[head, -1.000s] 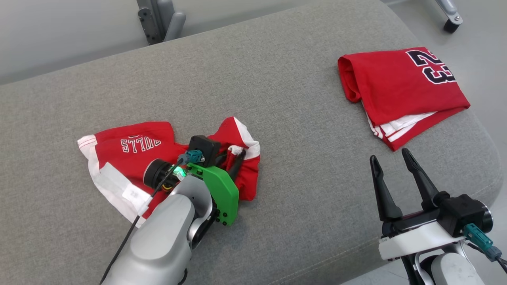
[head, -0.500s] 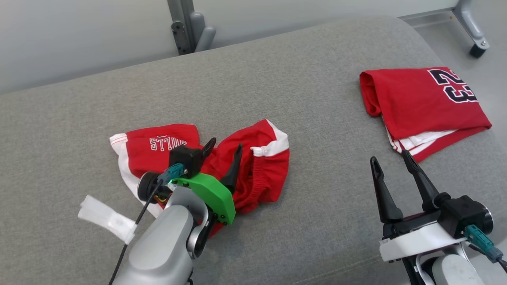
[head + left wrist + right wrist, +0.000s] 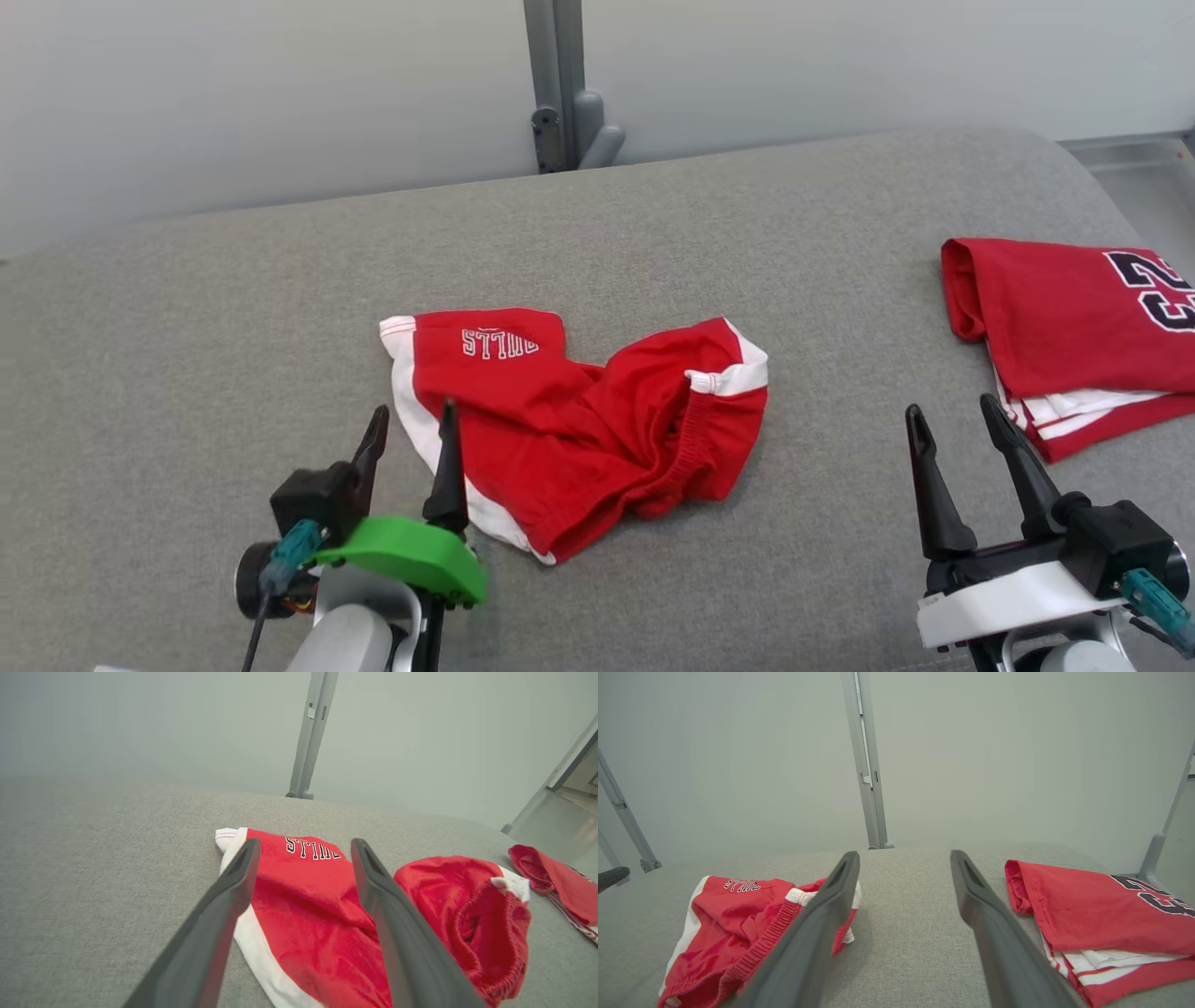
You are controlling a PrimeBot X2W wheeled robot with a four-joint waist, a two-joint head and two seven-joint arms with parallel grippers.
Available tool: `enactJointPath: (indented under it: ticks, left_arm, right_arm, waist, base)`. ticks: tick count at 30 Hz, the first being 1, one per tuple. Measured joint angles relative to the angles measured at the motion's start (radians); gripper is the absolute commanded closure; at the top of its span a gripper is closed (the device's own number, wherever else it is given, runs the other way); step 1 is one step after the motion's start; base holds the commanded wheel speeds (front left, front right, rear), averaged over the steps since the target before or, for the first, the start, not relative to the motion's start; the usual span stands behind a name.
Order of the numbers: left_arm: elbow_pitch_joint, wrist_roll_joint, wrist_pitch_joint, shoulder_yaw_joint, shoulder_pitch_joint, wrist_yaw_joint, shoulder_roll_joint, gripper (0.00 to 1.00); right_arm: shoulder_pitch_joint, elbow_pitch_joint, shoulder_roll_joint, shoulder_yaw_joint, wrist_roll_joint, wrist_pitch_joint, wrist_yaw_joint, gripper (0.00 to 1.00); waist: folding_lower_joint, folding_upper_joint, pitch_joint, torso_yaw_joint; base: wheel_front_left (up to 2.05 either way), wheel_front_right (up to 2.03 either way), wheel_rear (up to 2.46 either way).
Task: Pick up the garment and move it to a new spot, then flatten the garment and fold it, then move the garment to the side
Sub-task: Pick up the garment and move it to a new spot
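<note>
My left hand [image 3: 415,408] stands wide and empty at the lower left of the head view, its fingertips close by the white-striped edge of the crumpled red mesh basketball shorts with white trim [image 3: 579,429], which lie mid-frame on the grey fabric-covered table [image 3: 187,327]. My right hand [image 3: 950,406], equally wide and empty, hovers at the lower right, near the folded red jersey with a dark number [image 3: 1055,327]. The shorts are bunched, the waistband curled inward. A careless pinch there would probably catch several layers and drag in creases, and a wide right sweep could disturb the jersey.
</note>
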Motion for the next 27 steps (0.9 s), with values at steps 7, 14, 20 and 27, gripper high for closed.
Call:
enactJointPath:
  ticks: [7, 14, 20, 27]
  left_arm:
    - [-0.185, 0.123, -0.001, 0.108, 0.187, 0.031, 0.009, 0.00]
    - [-0.338, 0.251, -0.001, 0.248, 0.342, 0.005, -0.030, 0.00]
    - [-0.348, 0.304, -0.002, 0.309, 0.391, -0.062, -0.054, 0.00]
    - [-0.346, 0.353, -0.002, 0.326, 0.393, -0.097, -0.061, 0.00]
  right_arm:
    - [0.033, -0.014, 0.007, -0.027, -0.010, 0.000, 0.000, 0.00]
    - [0.080, -0.020, 0.021, -0.062, -0.016, 0.000, 0.000, 0.00]
    - [0.113, -0.018, 0.021, -0.031, -0.029, 0.000, 0.000, 0.00]
    - [0.128, -0.017, 0.027, -0.016, -0.043, 0.000, 0.000, 0.00]
  waist:
    - [0.0000, 0.0000, -0.042, 0.044]
    - [0.0000, -0.0001, -0.078, 0.066]
    - [0.0000, 0.0000, -0.100, 0.078]
    - [0.0000, 0.0000, -0.103, 0.080]
  base:
    - [0.00, 0.00, 0.00]
    - [0.00, 0.00, 0.00]
    - [0.00, 0.00, 0.00]
    - [0.00, 0.00, 0.00]
